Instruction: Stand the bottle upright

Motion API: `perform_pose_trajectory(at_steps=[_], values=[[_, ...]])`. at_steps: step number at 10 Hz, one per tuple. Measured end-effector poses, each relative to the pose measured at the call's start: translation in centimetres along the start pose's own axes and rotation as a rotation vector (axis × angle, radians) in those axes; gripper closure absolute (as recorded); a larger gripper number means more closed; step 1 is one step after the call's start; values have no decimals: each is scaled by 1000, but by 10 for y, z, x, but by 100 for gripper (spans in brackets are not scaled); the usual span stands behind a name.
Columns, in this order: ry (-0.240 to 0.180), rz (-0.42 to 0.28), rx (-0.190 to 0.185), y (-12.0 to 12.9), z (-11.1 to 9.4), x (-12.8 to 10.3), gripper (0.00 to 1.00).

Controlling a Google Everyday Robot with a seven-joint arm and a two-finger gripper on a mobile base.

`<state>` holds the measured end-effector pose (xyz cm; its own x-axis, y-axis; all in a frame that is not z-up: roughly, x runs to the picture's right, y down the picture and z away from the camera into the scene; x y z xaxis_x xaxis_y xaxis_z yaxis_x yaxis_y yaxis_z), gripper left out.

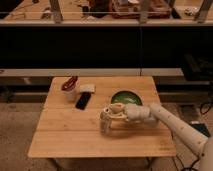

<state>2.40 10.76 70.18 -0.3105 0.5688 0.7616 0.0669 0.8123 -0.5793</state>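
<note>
A pale, clear bottle (104,123) stands roughly upright on the wooden table (65,135), just left of the table's middle. My gripper (111,113) reaches in from the right on a white arm (165,119) and is part open around the bottle's upper part. The bottle's lower end is at or just above the tabletop; I cannot tell whether it touches.
A green bowl (125,96) sits just behind the gripper. A black flat object (83,100), a small white item (87,88) and a white cup with a red bag (69,87) stand at the back left. A dark counter (100,45) runs behind the table.
</note>
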Motion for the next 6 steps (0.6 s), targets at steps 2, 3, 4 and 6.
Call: perform_pose_trajectory(at_steps=[2, 3, 4, 6], values=[[14, -1, -19, 1, 3, 0, 23], [19, -1, -24, 2, 4, 1, 20], [24, 1, -27, 2, 4, 2, 20], [28, 0, -31, 2, 5, 3, 20]])
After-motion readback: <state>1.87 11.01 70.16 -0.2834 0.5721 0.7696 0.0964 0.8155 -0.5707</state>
